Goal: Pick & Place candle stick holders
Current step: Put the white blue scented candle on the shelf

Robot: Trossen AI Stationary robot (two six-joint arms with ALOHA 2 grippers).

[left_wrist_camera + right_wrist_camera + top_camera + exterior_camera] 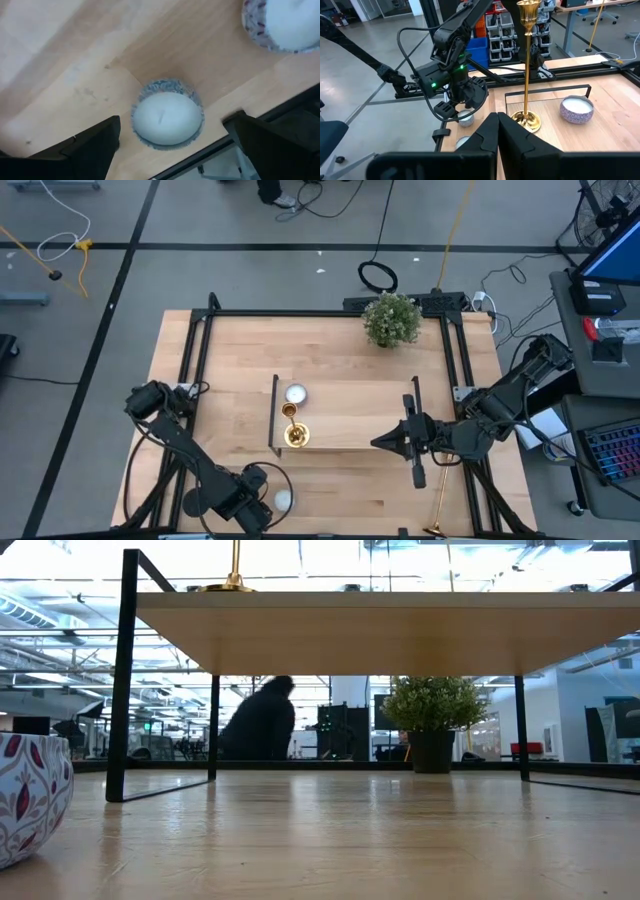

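Note:
One gold candlestick (293, 425) stands upright on its round base (526, 120) on the wooden black-framed stand (350, 415), next to a white candle (295, 394). A second gold candlestick (438, 502) lies near the table's near right corner. The black holder is not in view. My right gripper (380, 442) is shut and empty, right of the upright candlestick; it also shows in the right wrist view (497, 131). My left gripper (172, 125) is open above a white candle in a patterned cup (167, 116), its fingers on either side without touching it.
A potted plant (390, 320) stands at the far edge. A second patterned candle cup (285, 22) sits close to my left gripper, and one shows in the low view (30, 790). The table's near edge (240, 117) runs close by. A dark figure (260, 720) is in the room behind.

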